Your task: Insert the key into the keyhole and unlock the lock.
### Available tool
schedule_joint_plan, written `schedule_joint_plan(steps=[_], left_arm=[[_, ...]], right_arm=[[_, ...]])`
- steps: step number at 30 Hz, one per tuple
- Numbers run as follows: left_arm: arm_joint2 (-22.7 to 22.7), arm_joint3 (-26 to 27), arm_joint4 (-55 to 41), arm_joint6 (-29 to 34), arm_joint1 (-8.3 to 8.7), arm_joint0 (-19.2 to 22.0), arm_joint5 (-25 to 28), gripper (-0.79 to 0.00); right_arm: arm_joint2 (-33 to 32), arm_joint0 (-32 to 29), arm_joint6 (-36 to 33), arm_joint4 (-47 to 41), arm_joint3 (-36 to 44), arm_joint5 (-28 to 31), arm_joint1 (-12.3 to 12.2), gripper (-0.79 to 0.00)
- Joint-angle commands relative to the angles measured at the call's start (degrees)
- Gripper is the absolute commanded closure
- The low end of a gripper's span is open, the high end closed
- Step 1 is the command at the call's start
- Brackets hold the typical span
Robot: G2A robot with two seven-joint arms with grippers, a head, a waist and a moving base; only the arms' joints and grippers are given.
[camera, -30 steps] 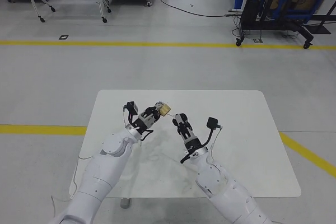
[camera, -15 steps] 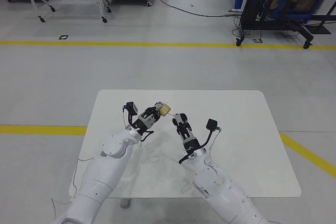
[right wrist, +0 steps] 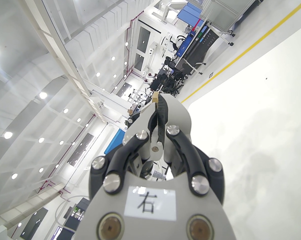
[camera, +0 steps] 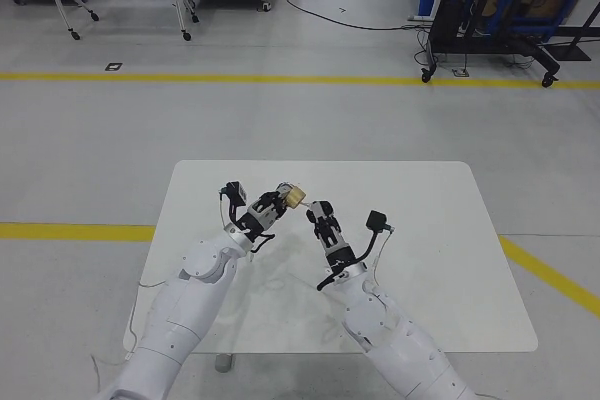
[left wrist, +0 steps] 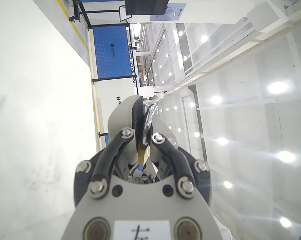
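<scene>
Two robot arms meet above the middle of a white surface (camera: 430, 260) for a lock-and-key job. The left gripper (camera: 278, 203) is clamped shut on the brass padlock (camera: 295, 196) and holds it clear of the surface. The lock's body juts past the fingertips toward the other arm, a hold that appears meant to keep it steady and reachable.

The right gripper (camera: 322, 214) sits just beside the lock, a little nearer the robot, with its fingers pinched tight on the key (right wrist: 155, 99). In the right wrist view the brass-coloured lock peeks out beyond the pads that hold the key. That grip leaves only a short length free, which probably keeps the blade stiff for insertion.

Both forearms rise from the near edge and converge, wrists cocked so the two tips angle toward each other — the left from the robot's left, the right from below and to the right. The key's tip looks to reach the lock from above, and the keyhole itself is too small to make out. Judging by this, insertion is not yet done, and what it calls for next is fine alignment of blade and slot rather than reach — a small angular error could make the key skid off the brass face.
</scene>
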State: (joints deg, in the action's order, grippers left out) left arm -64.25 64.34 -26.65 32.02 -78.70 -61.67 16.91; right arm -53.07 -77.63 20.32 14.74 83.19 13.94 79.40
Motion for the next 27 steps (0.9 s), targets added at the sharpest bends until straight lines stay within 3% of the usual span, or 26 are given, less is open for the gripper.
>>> schedule_joint_plan(steps=[1, 24, 25, 26, 27], left_arm=[[-0.04, -0.01, 0.13, -0.05, -0.01, 0.02, -0.11, 0.0], [0.14, -0.33, 1.9, 2.44, -0.09, 0.48, -0.42, 0.0], [0.13, -0.32, 1.93, 2.43, -0.09, 0.47, -0.4, 0.0], [0.07, -0.3, 1.91, 2.37, -0.1, 0.47, -0.35, 0.0], [0.03, -0.27, 1.92, 2.36, -0.09, 0.45, -0.33, 0.0]], right_arm=[[0.21, -0.08, -0.36, 0.4, 0.0, 0.12, 0.14, 0.0], [-0.65, -0.58, -2.78, 2.17, -0.38, 1.41, 1.4, 0.0], [-0.76, -0.56, -3.23, 1.73, -0.46, 1.58, 1.44, -0.283], [-0.9, -0.5, -4.07, 1.14, -0.57, 1.64, 1.47, -0.785], [-0.9, -0.5, -4.07, 1.14, -0.57, 1.64, 1.47, -0.785]])
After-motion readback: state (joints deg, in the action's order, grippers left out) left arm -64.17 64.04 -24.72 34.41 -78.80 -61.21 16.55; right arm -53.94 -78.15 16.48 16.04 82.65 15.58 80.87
